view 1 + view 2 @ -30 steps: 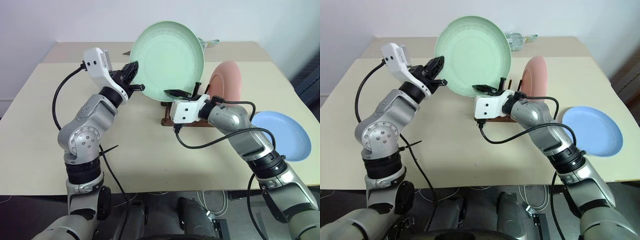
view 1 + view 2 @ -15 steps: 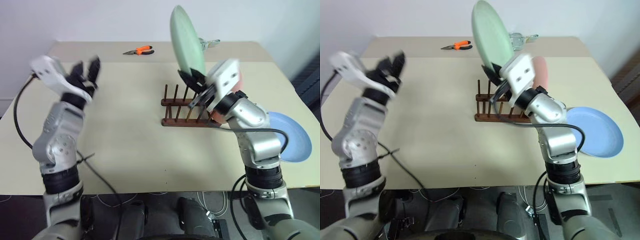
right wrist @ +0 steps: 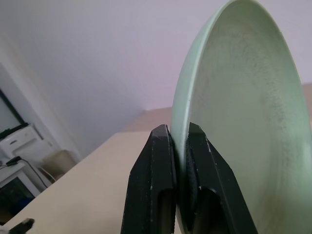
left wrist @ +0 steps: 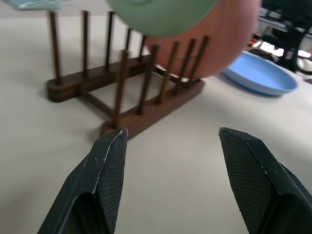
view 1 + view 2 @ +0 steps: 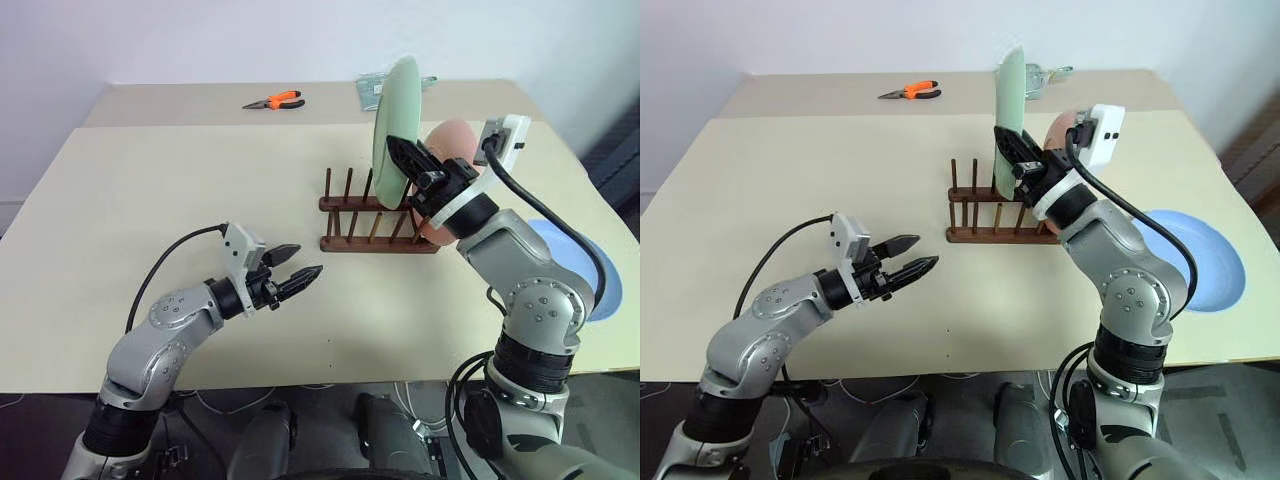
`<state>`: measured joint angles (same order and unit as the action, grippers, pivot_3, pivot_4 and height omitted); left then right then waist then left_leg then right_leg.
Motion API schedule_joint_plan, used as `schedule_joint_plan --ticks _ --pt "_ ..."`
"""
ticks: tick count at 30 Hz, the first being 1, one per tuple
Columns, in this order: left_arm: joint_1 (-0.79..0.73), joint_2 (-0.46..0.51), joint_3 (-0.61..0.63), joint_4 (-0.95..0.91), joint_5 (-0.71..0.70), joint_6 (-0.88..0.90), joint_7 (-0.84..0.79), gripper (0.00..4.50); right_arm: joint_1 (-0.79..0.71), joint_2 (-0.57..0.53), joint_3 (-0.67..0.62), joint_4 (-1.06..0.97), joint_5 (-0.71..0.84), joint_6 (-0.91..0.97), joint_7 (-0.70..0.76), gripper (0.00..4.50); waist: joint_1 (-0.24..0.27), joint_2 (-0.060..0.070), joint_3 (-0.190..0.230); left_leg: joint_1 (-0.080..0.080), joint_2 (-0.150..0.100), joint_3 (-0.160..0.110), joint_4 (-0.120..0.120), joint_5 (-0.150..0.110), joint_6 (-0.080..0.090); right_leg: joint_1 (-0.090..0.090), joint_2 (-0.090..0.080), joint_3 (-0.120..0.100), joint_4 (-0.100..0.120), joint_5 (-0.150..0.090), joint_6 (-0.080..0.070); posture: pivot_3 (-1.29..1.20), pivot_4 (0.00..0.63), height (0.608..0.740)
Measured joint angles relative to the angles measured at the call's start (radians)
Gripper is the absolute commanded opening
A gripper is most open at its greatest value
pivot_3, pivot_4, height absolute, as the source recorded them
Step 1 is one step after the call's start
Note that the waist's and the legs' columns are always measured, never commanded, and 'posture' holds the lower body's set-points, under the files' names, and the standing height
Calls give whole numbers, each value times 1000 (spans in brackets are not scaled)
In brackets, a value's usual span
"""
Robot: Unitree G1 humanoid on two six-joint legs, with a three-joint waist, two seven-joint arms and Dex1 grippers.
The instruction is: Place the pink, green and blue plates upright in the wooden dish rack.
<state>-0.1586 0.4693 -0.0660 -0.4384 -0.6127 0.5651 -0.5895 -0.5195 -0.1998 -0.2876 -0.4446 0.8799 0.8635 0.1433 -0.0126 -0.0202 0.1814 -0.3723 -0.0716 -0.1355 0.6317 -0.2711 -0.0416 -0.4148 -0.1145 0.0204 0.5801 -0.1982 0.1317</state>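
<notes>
Left eye: green plate (image 5: pixel 394 130) held edge-on above wooden dish rack (image 5: pixel 378 218) by right gripper (image 5: pixel 413 165); pink plate (image 5: pixel 452 145) stood at rack's right end.
Right eye: blue plate (image 5: pixel 1200 262) laid flat near tabletop's right edge.
Left wrist: left gripper (image 4: pixel 170 146) spread wide, empty, rack beyond.
Right wrist: fingers (image 3: pixel 158 165) clamped on green rim.

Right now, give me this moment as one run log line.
right tool: shut on mint green plastic plate, upright above dark wooden dish rack | left tool: open, empty | pale pink plate: racked | light blue plate: on table
</notes>
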Motion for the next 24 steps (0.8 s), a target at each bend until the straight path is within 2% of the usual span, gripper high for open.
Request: schedule_joint_plan --ticks 3,6,8,12,17,19,21,24 --pt "0 -1 0 -1 1 7 0 3062 8 -5 -3 27 13 6 -15 960 0 0 0 0 0 0 0 0 0 0 0 0 0 0 0 0 150 740" --pt "0 -3 0 -1 1 14 0 3062 8 -27 3 34 13 1 -14 2409 0 0 0 0 0 0 0 0 0 0 0 0 0 0 0 0 150 740" --pt "-1 -4 0 -1 2 16 0 3062 8 -85 43 32 -49 -38 17 3315 0 0 0 0 0 1 0 0 0 0 0 0 0 0 0 0 150 740" --pt "-7 -9 -4 1 7 17 -8 3062 0 -262 119 -13 -206 -167 136 3315 2 1 1 -1 0 1 1 0 0 0 0 0 -1 -1 1 0 150 740" --pt "-20 -15 -42 12 28 16 -32 3062 -12 -410 16 -50 -228 -242 234 3315 4 0 0 0 0 1 1 0 0 2 -1 0 -2 -1 1 0 150 740" --pt "-39 -15 -64 34 46 12 -47 3062 67 -479 -77 -41 -232 -242 263 3315 15 -1 0 0 0 1 1 0 0 3 -1 -1 -3 -1 1 0 150 740" --pt "-48 -11 -80 57 69 -1 -68 3062 229 -541 -186 -6 -271 -254 297 3315 32 -4 -2 -1 0 0 1 0 1 5 -2 -2 -3 -2 2 0 150 740" --pt "-55 -9 -93 90 97 -8 -92 3062 436 -549 -281 51 -329 -264 329 3315 30 -2 -1 0 -1 3 1 -1 2 5 -3 0 -4 -2 2 0 150 740"
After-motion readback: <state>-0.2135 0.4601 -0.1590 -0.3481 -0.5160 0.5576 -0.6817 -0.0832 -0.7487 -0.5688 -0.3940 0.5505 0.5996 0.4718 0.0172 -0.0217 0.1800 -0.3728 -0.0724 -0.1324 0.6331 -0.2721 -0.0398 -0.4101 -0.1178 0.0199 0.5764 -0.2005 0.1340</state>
